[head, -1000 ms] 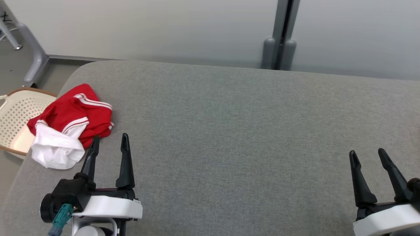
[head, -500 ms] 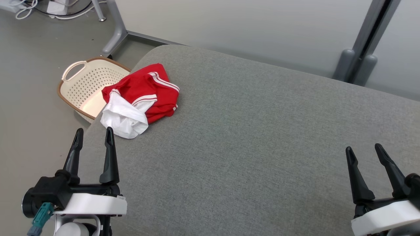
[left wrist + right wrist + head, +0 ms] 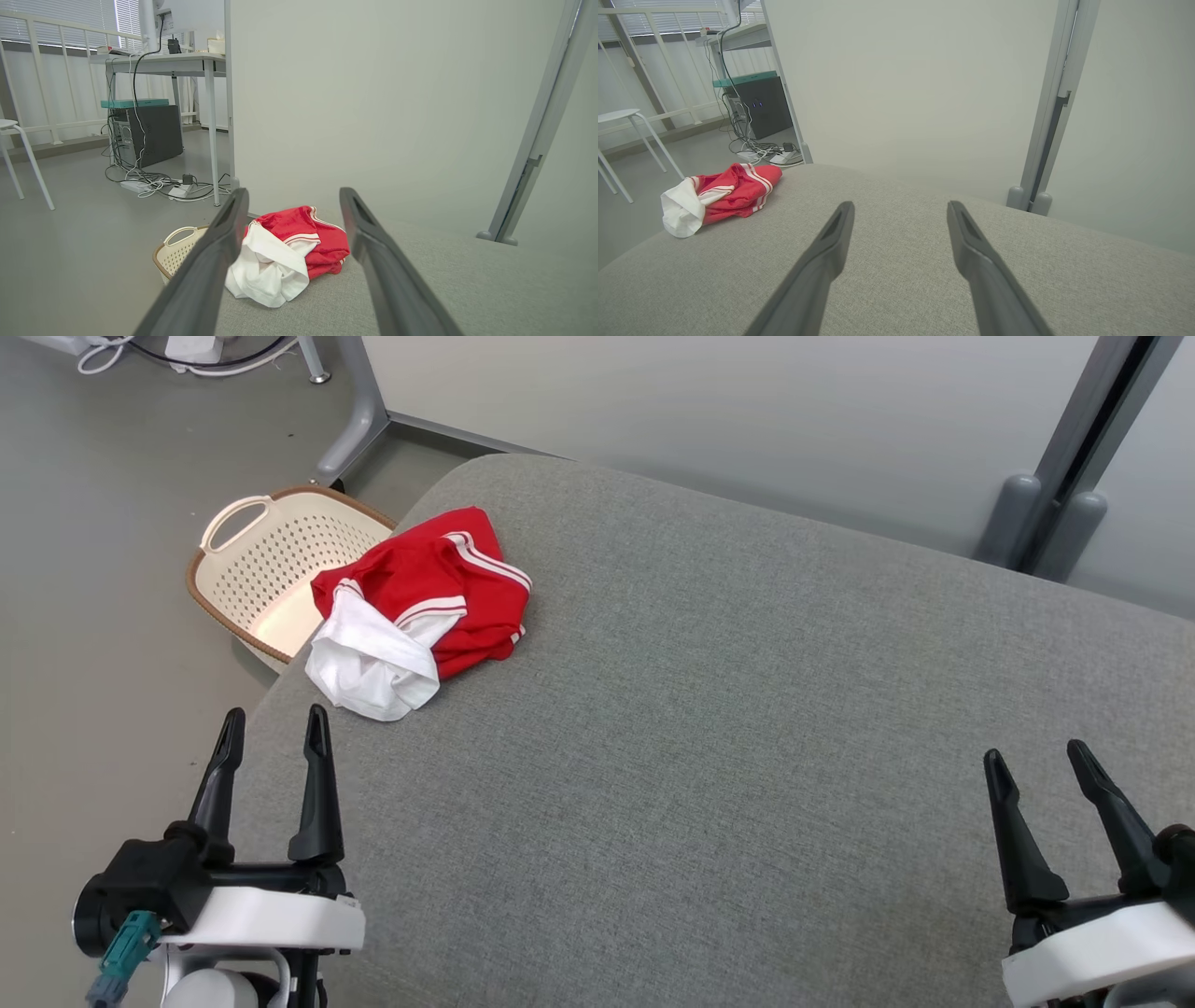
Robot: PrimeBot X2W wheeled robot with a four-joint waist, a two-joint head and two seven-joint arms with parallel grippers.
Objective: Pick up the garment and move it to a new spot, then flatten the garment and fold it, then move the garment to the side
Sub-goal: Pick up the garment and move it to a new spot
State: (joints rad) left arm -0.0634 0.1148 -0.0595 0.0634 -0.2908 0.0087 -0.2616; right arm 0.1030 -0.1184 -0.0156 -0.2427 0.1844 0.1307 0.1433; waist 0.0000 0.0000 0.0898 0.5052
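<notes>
The garment (image 3: 420, 611), red with white stripes and a white part, lies crumpled at the far left corner of the grey cushioned surface (image 3: 728, 728). It sits ahead of my left gripper (image 3: 273, 728), which stands open and empty short of it near the surface's left edge. The left wrist view frames the garment (image 3: 289, 252) between the two fingers, some way off. My right gripper (image 3: 1036, 758) is open and empty at the lower right, far from the garment (image 3: 719, 196).
A cream perforated basket (image 3: 266, 574) stands on the floor just left of the garment. A pale wall and a grey post (image 3: 1074, 448) run behind the surface. A desk (image 3: 163, 60), a computer tower and cables are farther left.
The head camera has turned left, so the whole picture shifted right and the basket came fully into view. The garment lies as before. Both grippers stay open.
</notes>
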